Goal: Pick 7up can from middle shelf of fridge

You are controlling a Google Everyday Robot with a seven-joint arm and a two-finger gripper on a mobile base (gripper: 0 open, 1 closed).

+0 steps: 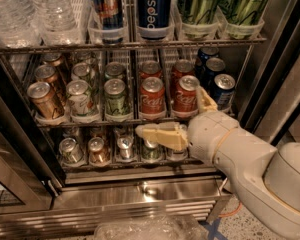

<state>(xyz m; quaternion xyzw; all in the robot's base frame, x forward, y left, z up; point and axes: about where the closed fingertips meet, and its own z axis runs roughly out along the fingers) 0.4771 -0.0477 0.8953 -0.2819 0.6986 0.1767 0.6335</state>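
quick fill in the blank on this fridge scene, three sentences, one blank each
1. The 7up can stands between a brown can and a darker can coloured ____.
2. The gripper, near the red cans, is open and holds ____.
3. The white lettering on the tall blue can reads ____.

Missing words: green; nothing; pepsi

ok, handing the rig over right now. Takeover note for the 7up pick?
Gripper: open, empty, at the right half of the middle shelf. Upper finger is beside the front red can; lower finger points left, just below the shelf edge.
7up can: upright at the front of the second lane from the left, between the brown can and the darker green can, untouched.
Done: arm is at the fridge.
Left: shift left, close on the 7up can, pull it out.
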